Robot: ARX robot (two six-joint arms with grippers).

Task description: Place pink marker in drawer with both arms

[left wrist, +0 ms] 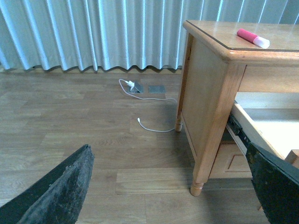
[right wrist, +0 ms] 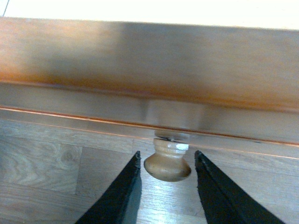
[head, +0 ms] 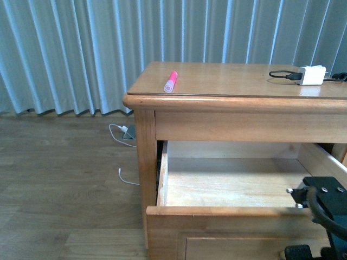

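Observation:
The pink marker (head: pixel 171 82) lies on the cabinet top near its left front corner; it also shows in the left wrist view (left wrist: pixel 252 38). The top drawer (head: pixel 217 212) is pulled out, its pale interior empty. My right gripper (right wrist: pixel 167 161) is open, its jaws on either side of the drawer's round wooden knob (right wrist: pixel 167 163) with small gaps, not touching it. The right arm (head: pixel 324 203) shows at the drawer's front right. My left gripper (left wrist: pixel 173 186) is open and empty, low over the floor left of the cabinet, apart from the marker.
A white charger block (head: pixel 312 75) with a black cable sits at the cabinet top's right rear. A white cable and plug (left wrist: pixel 135 88) lie on the wooden floor by the curtain. The cabinet's front left leg (left wrist: pixel 198 184) stands near my left gripper.

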